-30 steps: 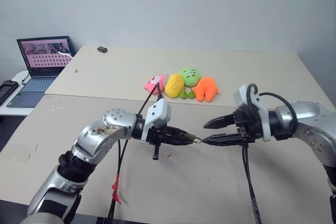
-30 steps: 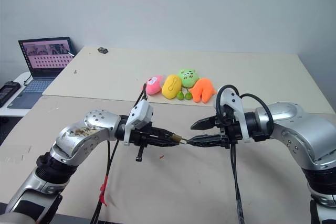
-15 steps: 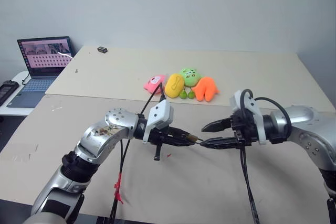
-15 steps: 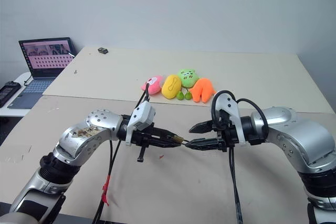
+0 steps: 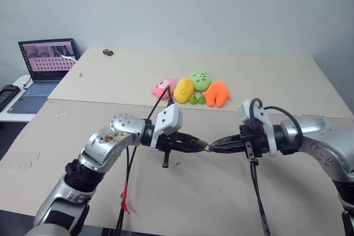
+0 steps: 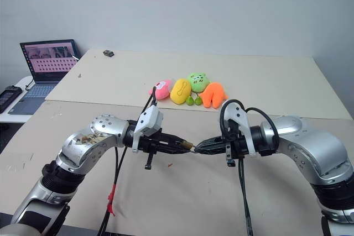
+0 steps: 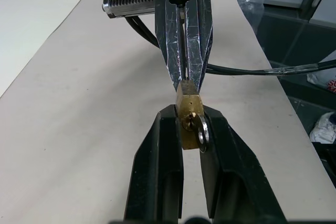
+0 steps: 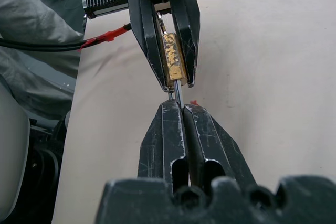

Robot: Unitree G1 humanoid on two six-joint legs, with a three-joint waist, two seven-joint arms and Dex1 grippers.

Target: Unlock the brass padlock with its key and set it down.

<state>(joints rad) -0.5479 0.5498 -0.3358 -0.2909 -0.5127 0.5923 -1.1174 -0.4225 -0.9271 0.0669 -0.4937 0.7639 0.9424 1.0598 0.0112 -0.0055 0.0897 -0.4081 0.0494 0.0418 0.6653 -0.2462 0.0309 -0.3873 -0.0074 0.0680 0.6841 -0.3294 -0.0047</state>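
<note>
The brass padlock (image 7: 188,115) hangs above the table, pinched between the black fingers of my left gripper (image 7: 190,113). It also shows as a golden block (image 8: 172,62) in the right wrist view and as a small golden spot (image 5: 204,146) from the head. A silver loop (image 7: 202,129) lies against its side. My right gripper (image 8: 181,107) meets it tip to tip, shut on the silver shackle (image 8: 177,94) that sticks out of the lock's end. From the head, the right gripper (image 6: 200,147) points left at the lock.
Several plush toys (image 5: 191,89) lie on the table behind the grippers. A laptop (image 5: 47,59) stands at the far left and a small black object (image 5: 108,52) at the far edge. A red speck (image 6: 170,164) lies below the lock. Cables (image 5: 255,192) hang from both wrists.
My right gripper's fingers stood apart at the lock's end and have now closed on the shackle. The left gripper and padlock have stayed in place.
</note>
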